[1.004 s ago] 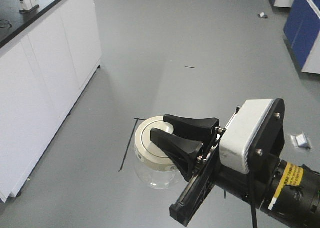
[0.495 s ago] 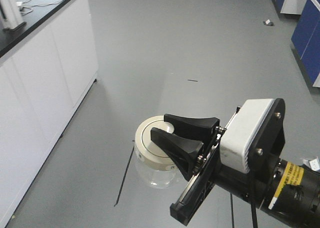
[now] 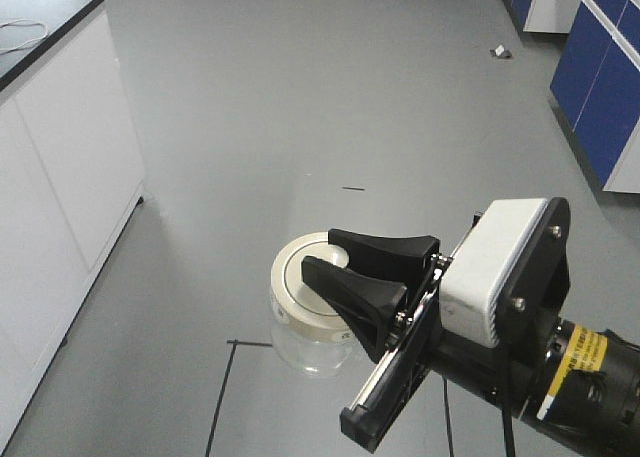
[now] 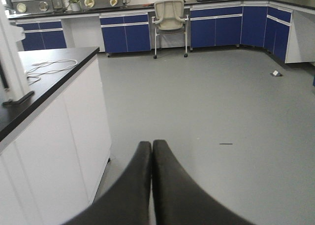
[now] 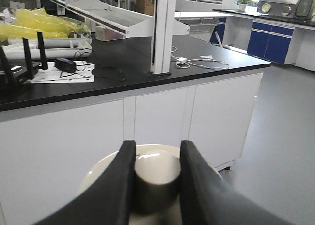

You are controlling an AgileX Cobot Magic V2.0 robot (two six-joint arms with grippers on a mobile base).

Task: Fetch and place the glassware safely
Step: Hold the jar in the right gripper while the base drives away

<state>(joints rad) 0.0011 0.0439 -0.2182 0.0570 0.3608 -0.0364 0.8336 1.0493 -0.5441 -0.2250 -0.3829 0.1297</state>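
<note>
The grey floor [image 3: 300, 97] bears a thin black tape line [image 3: 221, 392], a short dark mark [image 3: 352, 188], a small pale scrap [image 3: 499, 52] and a wheeled chair [image 4: 171, 17]. On the black counter [image 5: 123, 77] lie a white cable [image 5: 202, 62], a paper sheet [image 5: 66, 73] and a black antenna device [image 5: 17, 70], beside an upright white post [image 5: 164, 33].

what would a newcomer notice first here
Low in the front view, the right gripper holds a glass jar above the floor, jaws clamped on the knob of its cream lid. The left gripper is shut and empty, with a black-topped white counter at the left of its view.
</note>
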